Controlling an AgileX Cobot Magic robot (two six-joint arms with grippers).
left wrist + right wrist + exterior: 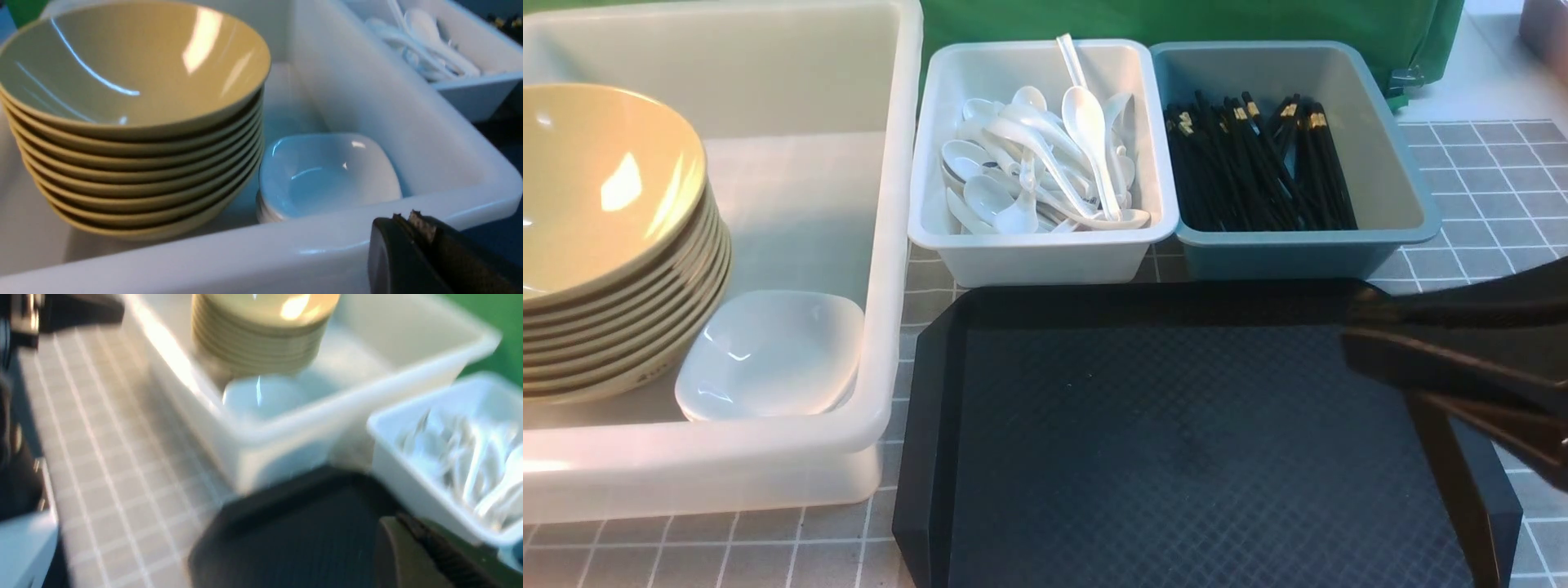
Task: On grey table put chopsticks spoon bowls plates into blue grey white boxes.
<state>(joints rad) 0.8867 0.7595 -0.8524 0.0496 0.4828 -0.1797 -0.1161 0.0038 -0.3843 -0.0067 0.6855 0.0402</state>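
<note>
Grey counter (1486, 163), black tray (1176, 441) up front: bowls (605, 188) and plates (768, 351) sit in the tub (886, 245) left of it, spoons (1045, 163) and chopsticks (1258, 171) binned behind it, left fingers (388, 253) and right fingers (1462, 327) both pressed together.
</note>
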